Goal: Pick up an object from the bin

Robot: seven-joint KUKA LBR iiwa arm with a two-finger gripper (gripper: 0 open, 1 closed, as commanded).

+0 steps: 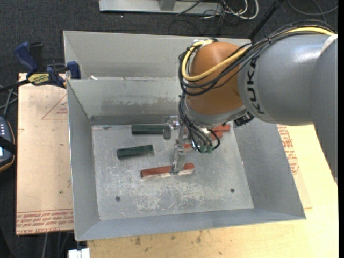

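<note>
The grasp step looks to be in hand. The end effector [177,167] is low at the floor of the bin [161,222], its tip at the red-brown bar [156,172], toward that bar's right end. The bar lies left-to-right on the near middle of the floor. I cannot tell whether the end effector is wide, narrow or clamped on it. The nearer green bar [135,152] and farther green bar [149,128] lie behind, apart. Next, I judge, comes a firm hold across the bar, then a straight lift; held off-centre, it may tip.
</note>
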